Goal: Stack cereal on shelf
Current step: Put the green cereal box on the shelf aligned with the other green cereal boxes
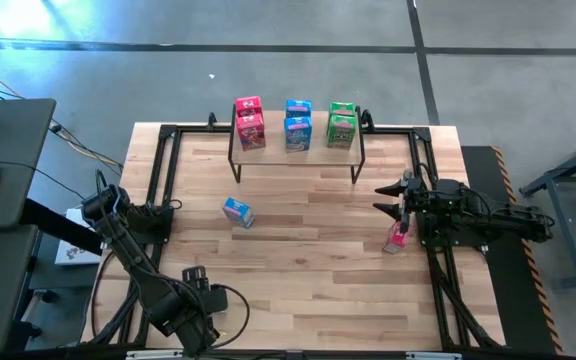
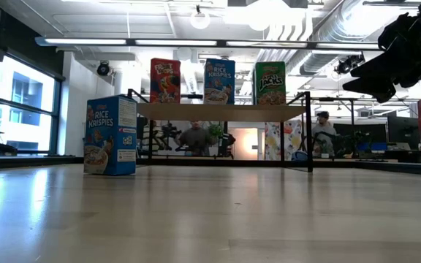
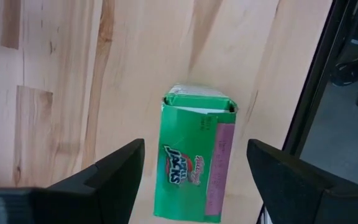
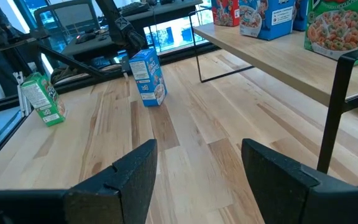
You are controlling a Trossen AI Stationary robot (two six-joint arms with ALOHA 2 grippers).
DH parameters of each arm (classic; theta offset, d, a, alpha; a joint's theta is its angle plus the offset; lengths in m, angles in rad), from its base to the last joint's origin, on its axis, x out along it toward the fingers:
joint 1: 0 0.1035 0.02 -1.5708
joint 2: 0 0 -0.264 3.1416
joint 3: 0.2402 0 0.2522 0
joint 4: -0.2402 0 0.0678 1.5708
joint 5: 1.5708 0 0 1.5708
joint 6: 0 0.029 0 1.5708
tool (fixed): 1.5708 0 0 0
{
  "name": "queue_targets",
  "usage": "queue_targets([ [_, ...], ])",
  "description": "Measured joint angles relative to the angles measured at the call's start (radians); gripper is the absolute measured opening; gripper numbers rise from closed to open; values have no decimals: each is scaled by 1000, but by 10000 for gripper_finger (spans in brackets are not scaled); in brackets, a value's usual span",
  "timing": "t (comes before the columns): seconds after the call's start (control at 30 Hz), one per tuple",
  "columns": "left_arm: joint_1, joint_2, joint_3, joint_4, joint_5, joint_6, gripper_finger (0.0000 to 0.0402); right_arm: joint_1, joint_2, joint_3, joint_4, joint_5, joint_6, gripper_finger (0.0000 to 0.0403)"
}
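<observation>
Shelf carries six cereal boxes; Rice Krispies box stands on counter. Left end effector spread wide, green Apple Jacks box between its fingers, untouched. Right end effector open, empty, pink box just beside.

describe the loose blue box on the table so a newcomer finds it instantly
Start at the shelf along the table's far edge, which carries red, blue and green cereal boxes. Come toward the near-left: one blue Rice Krispies box stands alone on the bare tabletop. It is the only blue box off the shelf.
</observation>
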Motion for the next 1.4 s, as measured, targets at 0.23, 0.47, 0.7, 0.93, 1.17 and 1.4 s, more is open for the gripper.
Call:
queue_targets([
  [0.23, 17, 1, -50, 69, 6, 2, 276, 0, 0, 0, 0, 0, 0, 227],
  [0.47, 23, 1, -73, 99, 8, 8, 267, 0, 0, 0, 0, 0, 0, 227],
  [0.7, 40, 1, -78, 109, 8, 16, 225, 0, 0, 0, -2, 0, 0, 227],
  [0.93, 53, 1, -78, 116, 12, 27, 173, 0, 0, 0, -2, 0, 0, 227],
  [1.17, 64, 1, -78, 149, 19, 75, 133, 0, 0, 0, -2, 0, 0, 227],
  [1.4, 92, 1, -78, 149, 19, 77, 120, 0, 0, 0, -2, 0, 0, 227],
])
